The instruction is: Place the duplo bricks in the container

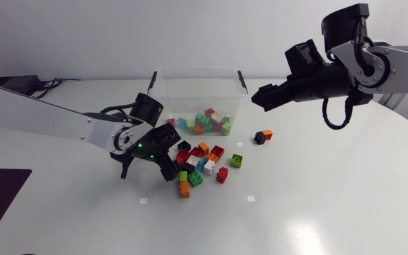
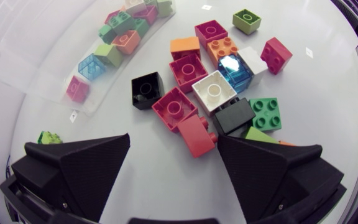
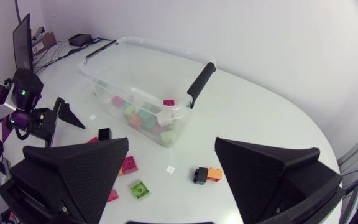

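Where the loose duplo bricks (image 1: 200,164) lie: mostly in one tight pile on the table, just on the near side of the container, none of them lifted.
Pile count, left wrist view: four dark red, one brighter red brick (image 2: 196,135), two black, two white, two orange, one clear blue, one green, and one lime beside the green. A further orange sliver shows by the finger's edge.
Strays: one lime brick (image 1: 236,161) just beside the pile. One black-and-orange pair (image 1: 263,136), touching each other, sits well apart from the pile on the right arm's side. One more lime piece (image 2: 50,137) lies beside the outer face of a left finger.
Container (image 1: 199,85): one, clear plastic, upright, with two black handles (image 3: 201,84). Bricks of several colours cover part of its floor; their number cannot be counted through the wall.
Left gripper (image 2: 174,149): low over the pile's near edge, jaws spread wide, pinching nothing. The red brick lies on the table just ahead of the gap.
Right gripper (image 3: 171,149): held high above the table, off the container's right end, jaws spread, nothing between them.
Table (image 1: 331,198): one, white, with three small square marks (image 1: 252,197) near the pile.
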You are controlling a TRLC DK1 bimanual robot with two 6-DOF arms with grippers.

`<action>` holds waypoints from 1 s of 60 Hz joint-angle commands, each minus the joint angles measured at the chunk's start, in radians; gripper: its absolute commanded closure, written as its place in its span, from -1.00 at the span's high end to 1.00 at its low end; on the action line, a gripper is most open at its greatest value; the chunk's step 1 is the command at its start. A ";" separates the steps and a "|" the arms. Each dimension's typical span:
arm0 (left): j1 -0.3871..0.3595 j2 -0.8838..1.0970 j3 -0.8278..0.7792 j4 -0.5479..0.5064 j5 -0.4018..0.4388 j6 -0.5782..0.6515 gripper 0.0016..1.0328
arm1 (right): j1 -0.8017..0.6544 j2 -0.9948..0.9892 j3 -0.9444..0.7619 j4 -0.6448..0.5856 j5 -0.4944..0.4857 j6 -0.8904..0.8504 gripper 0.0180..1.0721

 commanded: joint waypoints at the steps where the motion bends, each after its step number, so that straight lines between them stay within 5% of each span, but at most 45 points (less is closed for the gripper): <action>1: -0.010 0.034 0.036 0.002 -0.006 -0.047 0.90 | -0.012 -0.032 -0.042 0.015 -0.008 0.011 0.91; 42: -0.039 0.082 0.066 0.002 -0.031 -0.182 0.64 | -0.027 -0.052 -0.179 0.025 -0.008 -0.024 0.91; 60: -0.042 0.099 0.082 -0.035 -0.031 -0.215 -0.21 | -0.033 -0.046 -0.199 0.027 -0.006 -0.033 0.91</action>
